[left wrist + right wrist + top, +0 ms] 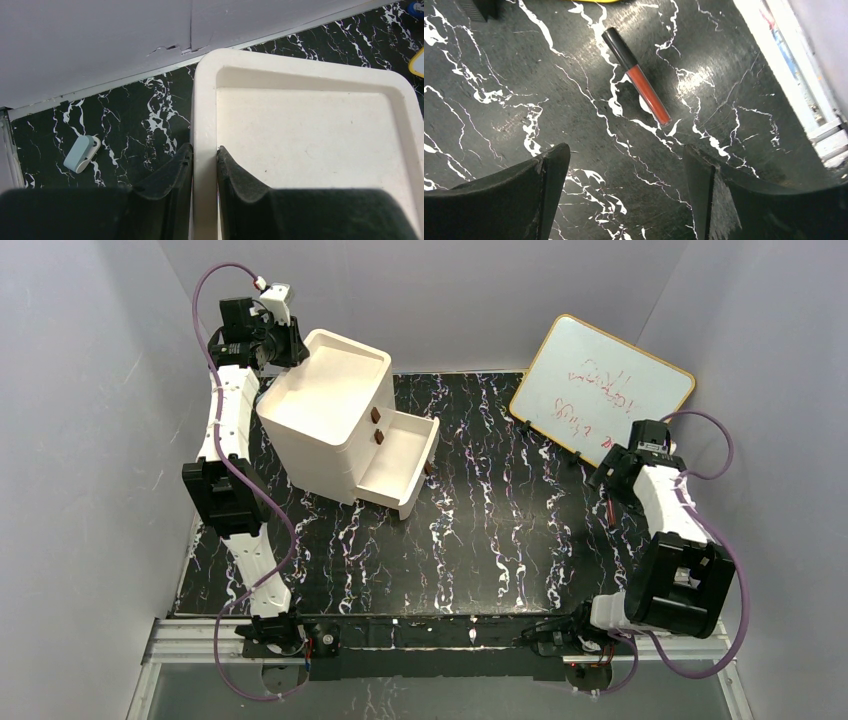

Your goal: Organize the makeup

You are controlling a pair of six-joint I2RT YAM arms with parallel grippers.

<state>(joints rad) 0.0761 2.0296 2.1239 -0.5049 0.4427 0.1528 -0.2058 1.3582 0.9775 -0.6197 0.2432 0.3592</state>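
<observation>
Left gripper (204,156) is clamped shut on the rim of the cream three-drawer plastic box (310,135), with one finger kept outside the wall and one inside the top tray. Right gripper (626,160) is held wide open just over the black marble-pattern table (499,65), nothing gripped. The slim red makeup tube with a black cap (638,77) is laid flat at 12 o'clock of that gap, cap pointed toward 11. Bottom drawer (400,468) is seen pulled out.

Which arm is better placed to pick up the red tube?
Right. The right jaws hang open over the table with the red tube just ahead; the left jaws are shut on the drawer box rim.
</observation>
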